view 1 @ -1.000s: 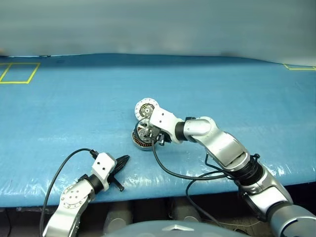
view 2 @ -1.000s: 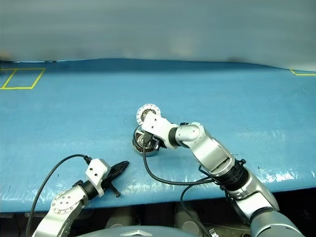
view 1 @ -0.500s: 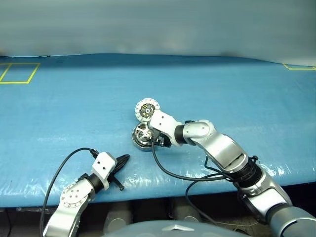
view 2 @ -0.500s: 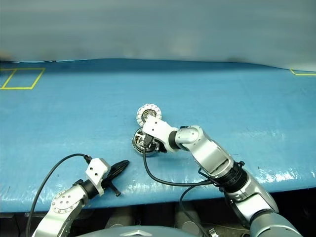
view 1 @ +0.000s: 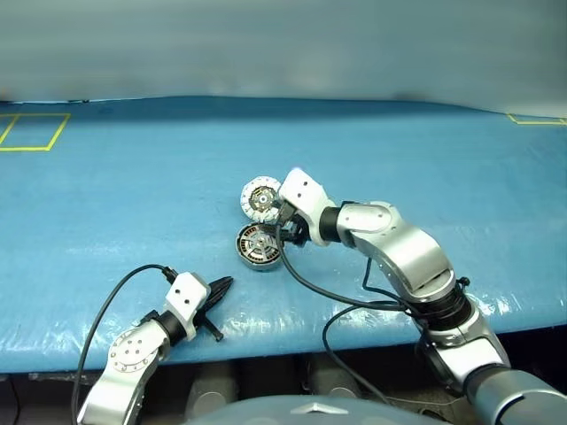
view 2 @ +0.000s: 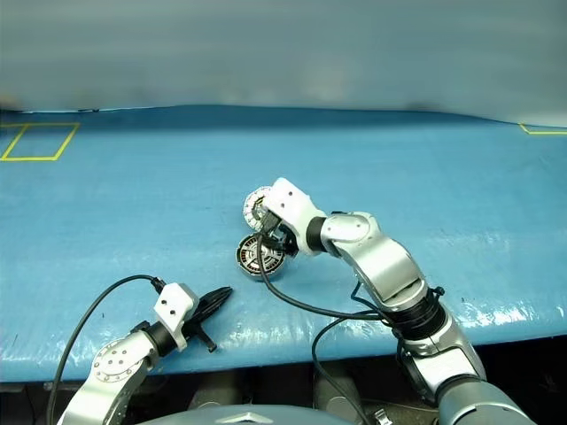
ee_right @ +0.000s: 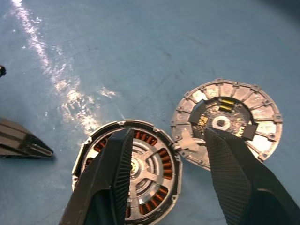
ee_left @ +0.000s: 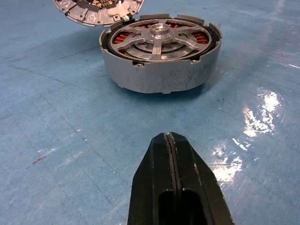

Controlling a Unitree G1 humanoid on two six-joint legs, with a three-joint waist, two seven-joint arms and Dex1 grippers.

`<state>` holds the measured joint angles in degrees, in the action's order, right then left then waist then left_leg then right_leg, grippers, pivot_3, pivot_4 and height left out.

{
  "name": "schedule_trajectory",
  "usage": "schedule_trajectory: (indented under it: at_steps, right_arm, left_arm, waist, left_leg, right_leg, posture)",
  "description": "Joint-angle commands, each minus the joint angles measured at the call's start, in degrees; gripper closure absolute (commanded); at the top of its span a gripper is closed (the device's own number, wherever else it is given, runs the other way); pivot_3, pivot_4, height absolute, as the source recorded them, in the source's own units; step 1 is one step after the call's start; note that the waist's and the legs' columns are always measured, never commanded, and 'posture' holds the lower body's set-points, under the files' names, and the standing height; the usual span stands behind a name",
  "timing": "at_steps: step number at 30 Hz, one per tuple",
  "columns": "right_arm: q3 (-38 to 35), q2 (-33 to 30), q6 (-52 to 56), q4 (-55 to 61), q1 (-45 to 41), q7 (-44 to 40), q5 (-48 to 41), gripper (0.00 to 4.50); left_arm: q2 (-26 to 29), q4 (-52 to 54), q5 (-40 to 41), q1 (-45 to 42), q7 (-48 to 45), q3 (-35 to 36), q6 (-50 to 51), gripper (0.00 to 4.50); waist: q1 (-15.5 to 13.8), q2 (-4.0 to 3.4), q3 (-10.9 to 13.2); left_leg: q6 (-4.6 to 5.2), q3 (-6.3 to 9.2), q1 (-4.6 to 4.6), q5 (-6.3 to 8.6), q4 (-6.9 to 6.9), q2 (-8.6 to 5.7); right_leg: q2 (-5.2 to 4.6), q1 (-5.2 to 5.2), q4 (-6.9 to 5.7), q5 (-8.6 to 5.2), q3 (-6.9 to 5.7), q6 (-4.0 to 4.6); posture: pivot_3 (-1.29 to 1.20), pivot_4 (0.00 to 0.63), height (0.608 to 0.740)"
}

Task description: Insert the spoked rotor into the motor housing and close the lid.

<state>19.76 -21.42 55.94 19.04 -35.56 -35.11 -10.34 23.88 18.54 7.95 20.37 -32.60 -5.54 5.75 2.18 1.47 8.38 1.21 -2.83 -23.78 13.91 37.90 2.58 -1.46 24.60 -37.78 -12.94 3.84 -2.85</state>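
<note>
The motor housing (view 1: 259, 246) sits on the blue table, a grey metal cup with copper windings. The spoked rotor (ee_left: 154, 47) lies inside it, silvery spokes around the hub, also seen as the rotor (ee_right: 152, 159) from the right wrist. The lid (view 1: 261, 197) lies open and tilted just behind the housing, joined at its edge, inner face up. My right gripper (ee_right: 167, 133) hovers above the housing and lid, open, with nothing between its fingers. My left gripper (view 1: 221, 285) rests shut near the front edge, pointing at the housing from a short way off.
Yellow tape marks a rectangle (view 1: 34, 130) at the far left and a corner (view 1: 536, 119) at the far right. Black cables trail from both wrists toward the table's front edge (view 1: 266, 350).
My right gripper has lifted off the housing and moved back toward the lid, so the housing now shows uncovered. The left arm has not moved.
</note>
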Motion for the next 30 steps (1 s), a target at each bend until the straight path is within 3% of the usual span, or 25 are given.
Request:
schedule_trajectory:
  at_steps: [1,5,10,22,27,30]
  right_arm:
    - [-1.86,-0.72,-7.87,-7.69,-4.61,1.21,3.13,3.11]
    - [-1.13,0.89,-19.79,-26.97,-13.01,3.17,8.02,4.46]
    - [-3.63,5.7,-25.94,-38.09,-16.92,5.19,8.42,4.49]
    - [-4.97,6.95,-23.37,-4.63,8.62,4.03,2.15,4.49]
    - [-4.78,4.49,-23.97,-9.31,4.08,4.01,5.48,4.49]
    - [-3.46,3.08,-28.32,-20.85,-3.96,2.24,8.58,4.49]
  left_arm:
    - [0.06,1.89,0.07,-0.84,-0.16,-0.02,-1.53,4.5]
    - [-0.66,1.33,-0.95,-1.9,0.68,-0.83,-2.2,4.5]
    - [-1.93,1.75,-2.24,-1.31,2.83,-0.82,-3.27,4.5]
    - [-1.4,3.51,-1.2,0.79,4.6,3.47,-3.84,4.5]
    - [-0.88,2.45,-0.1,-1.84,2.12,2.28,-3.65,4.5]
    - [-1.61,1.66,-0.22,-3.51,1.34,0.59,-3.46,4.5]
  waist:
    - [0.04,0.0,0.0]
    - [0.25,-0.05,0.03]
    - [0.27,-0.04,0.02]
    - [-0.13,-0.07,0.05]
    - [0.42,-0.22,0.17]
    - [0.74,-0.24,0.21]
  left_leg:
    - [0.0,-0.01,0.01,0.0,0.02,-0.01]
    - [0.0,-0.09,0.02,0.0,0.01,-0.09]
    - [0.0,-0.24,0.01,0.0,-0.18,-0.08]
    - [0.01,0.03,-0.06,0.06,-0.3,0.02]
    - [0.03,-0.07,0.1,-0.01,0.1,0.01]
    - [0.05,-0.15,0.13,-0.21,0.15,0.0]
  right_leg:
    - [0.0,-0.01,0.0,0.0,0.0,-0.01]
    - [0.09,0.0,-0.01,0.01,0.03,-0.01]
    - [0.11,0.03,0.0,0.02,-0.01,0.01]
    - [-0.04,0.05,0.06,0.06,-0.07,-0.27]
    - [0.03,-0.07,-0.02,-0.02,0.02,-0.17]
    - [0.04,-0.05,-0.03,0.14,0.02,-0.22]
  posture:
    - [0.0,0.15,0.74]
    - [0.0,0.15,0.74]
    - [0.0,0.15,0.74]
    - [0.0,0.15,0.74]
    - [0.0,0.15,0.74]
    - [0.0,0.15,0.74]
